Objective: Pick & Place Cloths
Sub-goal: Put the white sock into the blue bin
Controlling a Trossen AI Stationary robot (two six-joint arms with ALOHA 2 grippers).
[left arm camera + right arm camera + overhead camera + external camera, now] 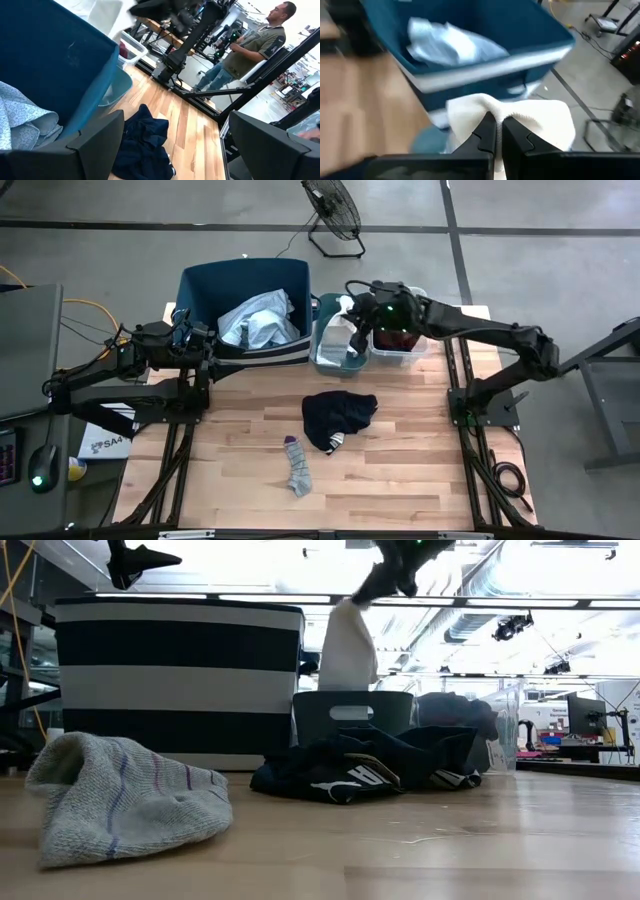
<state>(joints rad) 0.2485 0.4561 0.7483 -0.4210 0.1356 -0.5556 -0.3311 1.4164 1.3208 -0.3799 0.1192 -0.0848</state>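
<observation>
Wooden tabletop (400, 480): right gripper (499, 131), fingers clamped on white fabric sock (530, 122), hangs over small teal plastic bin (335, 350). Navy dotted garment (338, 418) and grey sock (297, 467) lie before that bin; left gripper (205, 338), fingers apart, hangs beside the big striped bin.

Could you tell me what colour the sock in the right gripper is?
White; the sock shows best in the right wrist view, pinched by the right gripper.

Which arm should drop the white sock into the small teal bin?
Right. Its gripper is already shut on the white sock, hanging over the small teal bin. The left gripper waits open beside the big striped bin, holding nothing.
</observation>
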